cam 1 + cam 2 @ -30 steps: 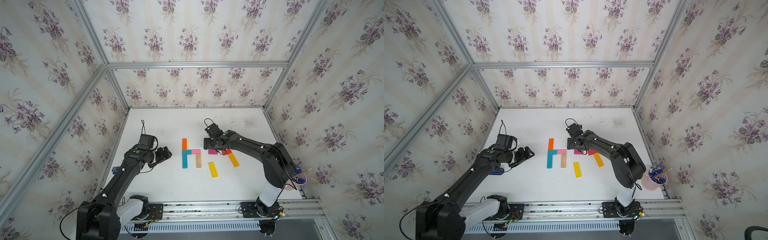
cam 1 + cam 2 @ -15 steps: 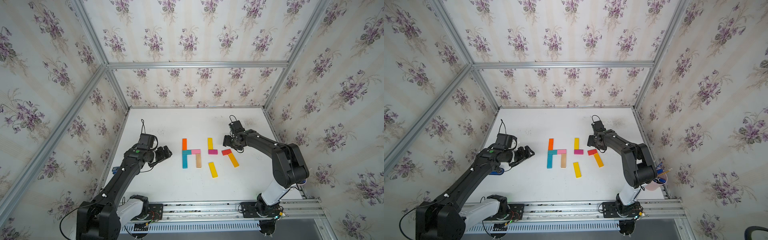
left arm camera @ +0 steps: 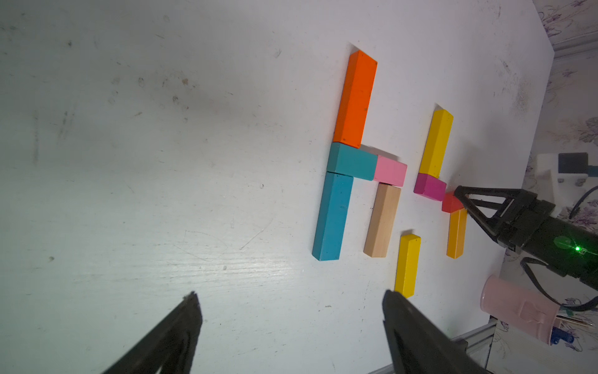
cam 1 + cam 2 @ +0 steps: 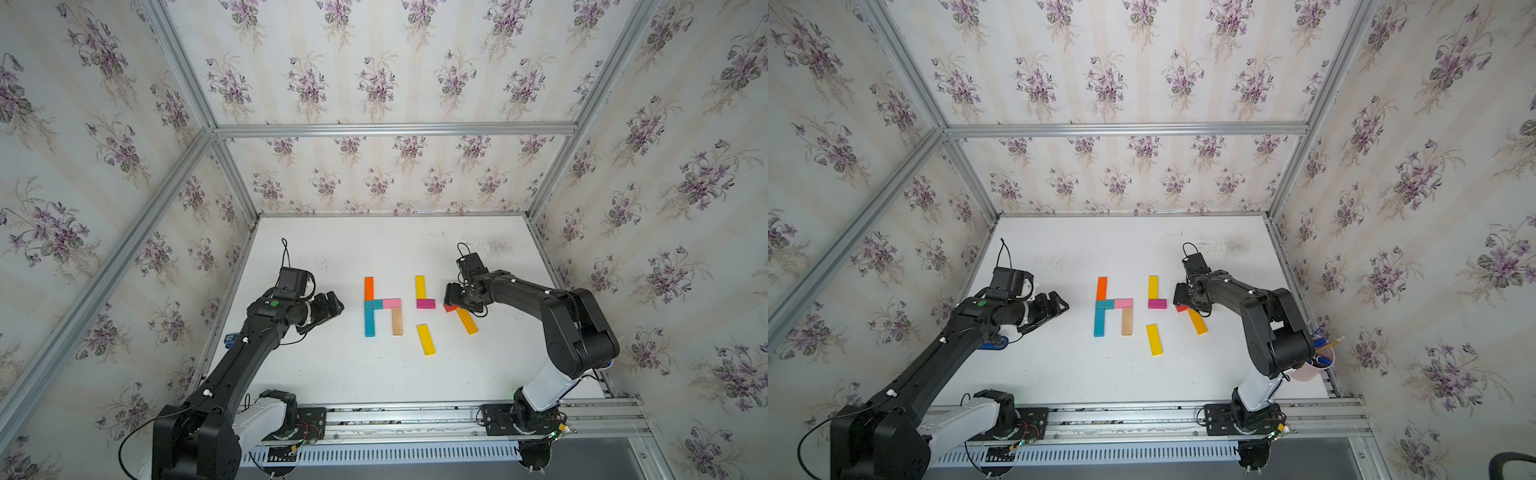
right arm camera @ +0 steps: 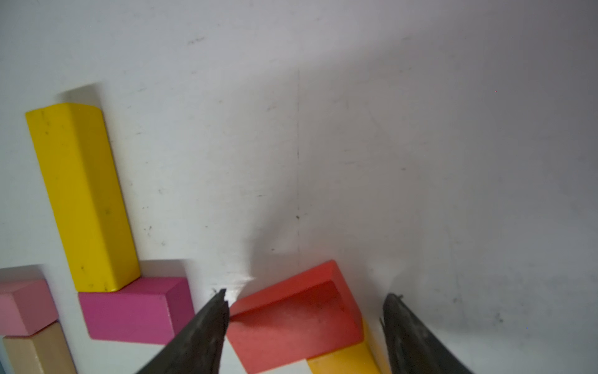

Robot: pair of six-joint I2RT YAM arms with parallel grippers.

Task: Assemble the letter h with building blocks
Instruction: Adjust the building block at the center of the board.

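On the white table (image 4: pixel 332 374) an orange bar (image 4: pixel 368 288), two teal bars (image 4: pixel 369 323), a pink block (image 4: pixel 391 303) and a plain wood bar (image 4: pixel 397 321) lie joined in an h shape. To their right a yellow bar (image 4: pixel 420 286) touches a magenta block (image 4: pixel 425 304). A second yellow bar (image 4: pixel 426 339) lies loose. My right gripper (image 5: pixel 307 294) is open and straddles the red block (image 5: pixel 291 320), which rests against an amber bar (image 4: pixel 1197 322); one fingertip (image 5: pixel 220 301) touches the red block's corner. My left gripper (image 3: pixel 291 294) hovers open and empty left of the h.
A pink cup of pens (image 4: pixel 1312 368) stands on the table's near right corner, behind the right arm's base. A small blue object (image 4: pixel 994 343) lies at the left edge under the left arm. Floral walls enclose three sides.
My right gripper left the yellow and magenta blocks, swung right, then came down around the red block with its jaws narrower. The left arm has not moved.
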